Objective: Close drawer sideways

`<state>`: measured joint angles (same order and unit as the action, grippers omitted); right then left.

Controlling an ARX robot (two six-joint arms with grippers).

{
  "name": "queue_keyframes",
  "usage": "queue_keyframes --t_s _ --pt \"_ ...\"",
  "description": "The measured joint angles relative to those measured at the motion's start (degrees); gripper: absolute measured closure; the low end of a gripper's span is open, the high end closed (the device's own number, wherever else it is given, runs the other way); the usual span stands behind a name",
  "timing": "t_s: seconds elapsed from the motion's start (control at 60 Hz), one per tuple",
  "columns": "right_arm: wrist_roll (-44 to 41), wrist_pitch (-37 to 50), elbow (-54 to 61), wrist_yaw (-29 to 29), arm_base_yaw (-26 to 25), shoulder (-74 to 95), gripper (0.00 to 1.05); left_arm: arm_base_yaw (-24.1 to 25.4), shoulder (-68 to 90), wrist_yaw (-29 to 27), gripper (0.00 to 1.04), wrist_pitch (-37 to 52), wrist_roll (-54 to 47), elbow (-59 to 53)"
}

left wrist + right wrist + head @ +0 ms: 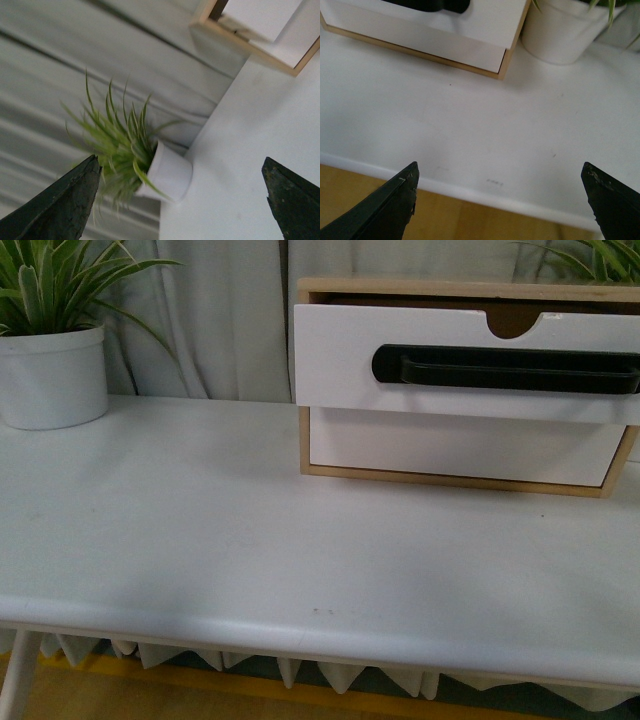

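Observation:
The drawer point(340, 360), white-fronted with a long black bar handle point(505, 370) and a half-round notch in its top edge, stands pulled out of its light-wood-framed box point(455, 481) at the back right of the table. Neither arm shows in the front view. My left gripper point(182, 200) is open and empty over the table, with the box's corner point(250, 50) far ahead. My right gripper point(500, 200) is open and empty above the table's front edge; the drawer point(485, 20) and its handle point(445, 6) lie ahead of it.
A plain white drawer point(460, 445) with no handle sits below the pulled-out one. A potted plant in a white pot point(50, 375) stands at the back left of the white table point(200, 530). A second white pot point(565, 30) stands beside the box. Curtains hang behind.

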<state>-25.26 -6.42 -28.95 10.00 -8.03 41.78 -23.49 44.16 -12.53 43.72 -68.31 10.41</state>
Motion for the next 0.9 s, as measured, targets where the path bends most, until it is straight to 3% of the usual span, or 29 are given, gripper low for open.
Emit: queue_keyframes --t_s 0.1,0.3,0.55,0.9 --pt "-11.2 -1.3 -6.6 0.6 -0.2 5.1 0.09 -1.5 9.1 7.0 0.06 6.3 -11.3 3.9" --pt "-21.4 -2.5 -15.3 0.7 -0.2 12.4 0.09 -2.9 20.1 13.3 0.06 10.7 -21.8 9.7" --pt "-27.0 -4.0 -23.4 0.3 0.3 20.2 0.09 -3.1 30.2 18.6 0.06 11.3 -30.5 17.5" --pt "-30.3 -4.9 -30.9 -1.1 3.0 29.2 0.09 -2.7 40.2 20.1 0.06 8.0 -34.2 29.4"
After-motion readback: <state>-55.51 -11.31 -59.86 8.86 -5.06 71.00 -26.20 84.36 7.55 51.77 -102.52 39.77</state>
